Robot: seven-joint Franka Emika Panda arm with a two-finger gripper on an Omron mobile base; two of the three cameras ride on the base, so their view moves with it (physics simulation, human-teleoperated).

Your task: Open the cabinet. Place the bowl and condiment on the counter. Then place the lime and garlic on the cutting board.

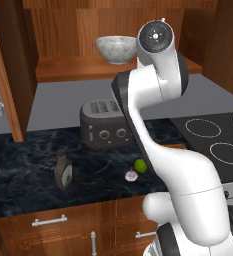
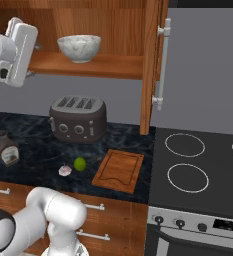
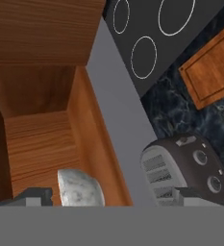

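Now the open claw (image 3: 106, 194) hangs by the bowl (image 2: 79, 47)!
Bowl sits on the cabinet (image 2: 88, 64) shelf, between the wide-spread fingertips, just ahead; bottle (image 2: 8, 149) already on desk (image 2: 33, 152).

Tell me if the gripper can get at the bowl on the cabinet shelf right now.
Probably yes: the cabinet doors stand open, the bowl sits alone on the shelf, and the open gripper hangs close beside it.
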